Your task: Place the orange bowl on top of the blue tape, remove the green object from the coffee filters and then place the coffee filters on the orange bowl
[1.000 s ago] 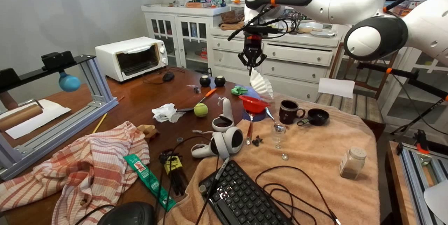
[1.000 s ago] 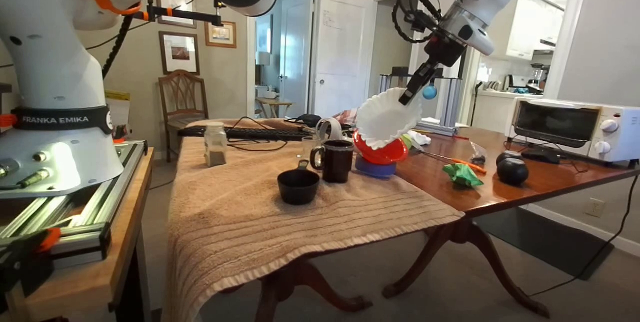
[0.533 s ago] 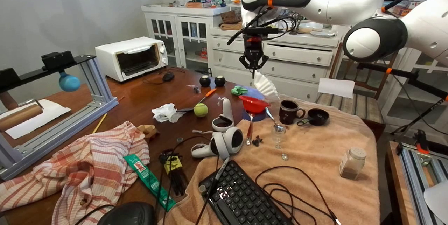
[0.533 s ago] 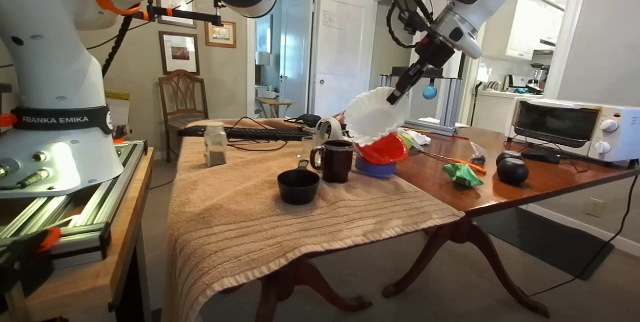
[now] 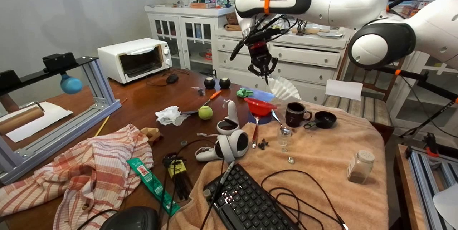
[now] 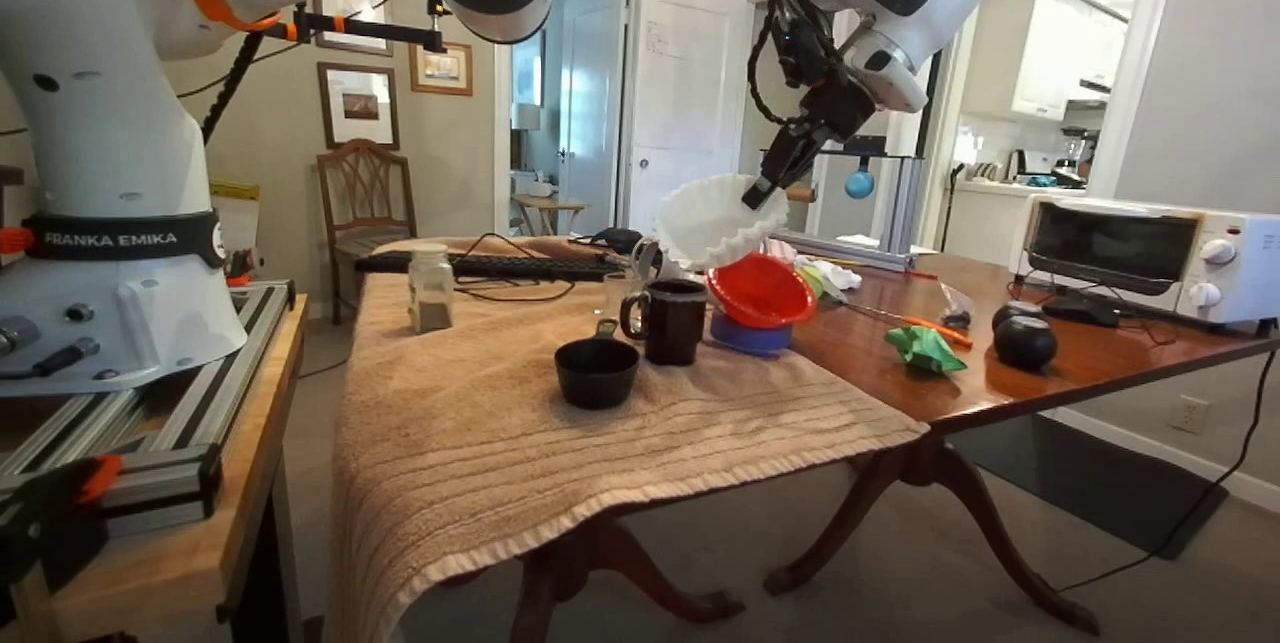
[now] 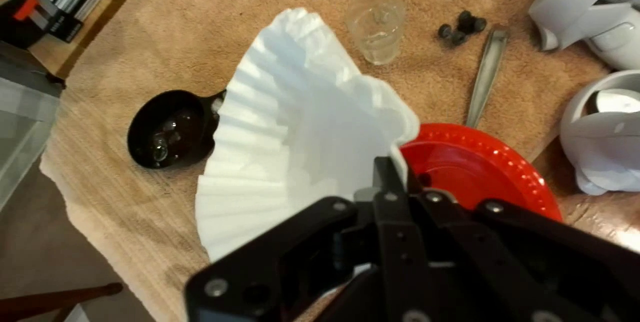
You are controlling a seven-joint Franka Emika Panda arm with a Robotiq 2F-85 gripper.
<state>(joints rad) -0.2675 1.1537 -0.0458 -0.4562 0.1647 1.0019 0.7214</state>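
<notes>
The white fluted coffee filters (image 5: 284, 88) hang tilted from my gripper (image 5: 266, 79). In the wrist view the gripper (image 7: 392, 174) is shut on the rim of the filters (image 7: 330, 136). The glossy red-orange bowl (image 5: 259, 106) sits tilted on top of the blue tape (image 5: 265, 119). The bowl (image 6: 765, 291) and tape (image 6: 750, 335) show in the exterior view too, with the filters (image 6: 708, 223) up and left of the bowl. In the wrist view the bowl (image 7: 465, 172) is partly behind the gripper, and the tape is hidden. The crumpled green object (image 6: 925, 350) lies apart on the wooden table.
A dark mug (image 6: 675, 323) and a black measuring cup (image 6: 597, 372) stand close to the bowl. A clear glass (image 7: 377, 26) and a spoon handle (image 7: 487, 74) lie near it on the towel. White controllers (image 5: 232, 146) and a tennis ball (image 5: 205, 112) are nearby.
My gripper has carried the filters sideways, toward the mug side of the bowl. The wrist has tilted. More of the bowl shows now. The bowl and tape have not moved.
</notes>
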